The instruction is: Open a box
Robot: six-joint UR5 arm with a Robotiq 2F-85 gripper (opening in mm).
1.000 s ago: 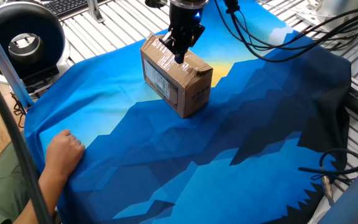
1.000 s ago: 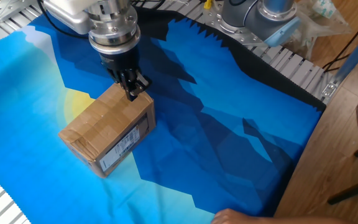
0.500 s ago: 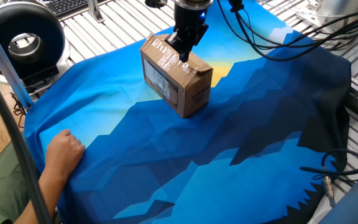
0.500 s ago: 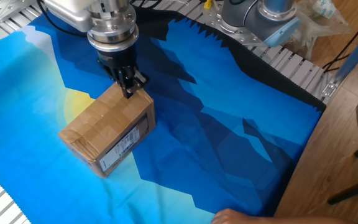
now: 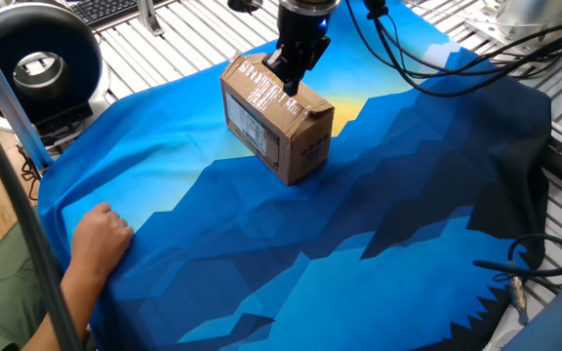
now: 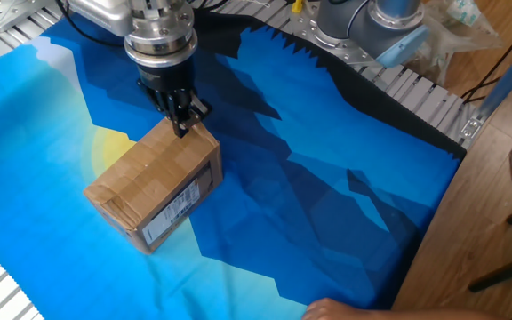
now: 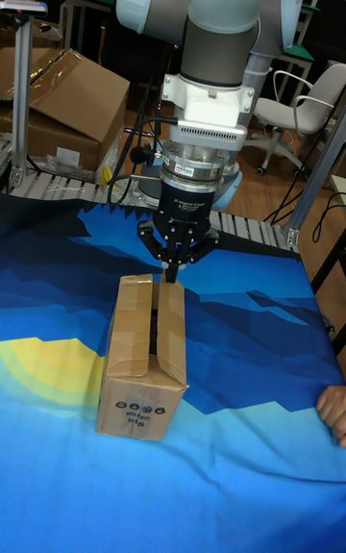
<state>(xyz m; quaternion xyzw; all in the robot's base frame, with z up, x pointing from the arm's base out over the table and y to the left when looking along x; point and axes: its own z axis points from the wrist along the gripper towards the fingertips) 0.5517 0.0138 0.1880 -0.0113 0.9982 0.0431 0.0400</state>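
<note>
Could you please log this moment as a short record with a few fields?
box: upright on the blue cloth, top flaps slightly ajar
label: white barcode sticker on one side wall
gripper: fingers together, tips at the seam at the far end of the box top
hand: resting on the cloth's edge, away from the box
task state: box not yet open

A slatted metal table [image 5: 193, 39] is covered by a blue cloth [image 5: 340, 224]. On the cloth a box [image 5: 276, 117] is stood, and at seven o'clock a hand [image 5: 100, 239] is rested.
</note>
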